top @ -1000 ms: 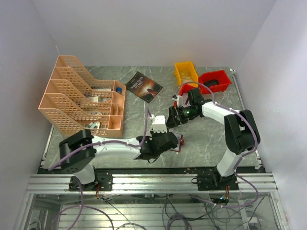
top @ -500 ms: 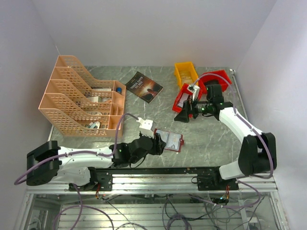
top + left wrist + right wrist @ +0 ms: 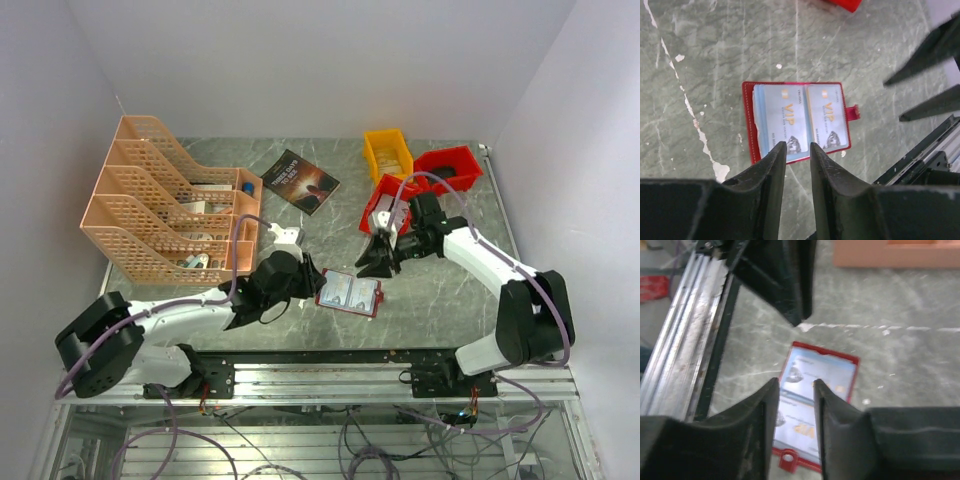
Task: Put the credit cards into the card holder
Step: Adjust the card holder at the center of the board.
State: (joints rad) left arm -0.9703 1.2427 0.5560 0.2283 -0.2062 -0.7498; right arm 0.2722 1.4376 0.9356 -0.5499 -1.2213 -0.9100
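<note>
- Your left claw point(image 3: 798, 146) is hovering low over the near part of the bench point(image 3: 440, 290). Its fingers are standing a narrow gap apart and gripping nothing.
- Just past its tips, the card holder point(image 3: 747, 125) is lying open and flat on the bench. Two pale blue cards point(image 3: 785, 120) marked VIP are sitting in its clear pockets.
- Your right claw point(image 3: 796, 385) is hanging over the holder's far side, its fingers parted and empty, with the holder showing through the gap.
- Farther back, the orange file rack point(image 3: 170, 205) is standing on the left and a dark book point(image 3: 300, 181) is lying mid-bench.
- A yellow bin point(image 3: 388, 152) and a red bin point(image 3: 447, 168) are sitting at the far right.
</note>
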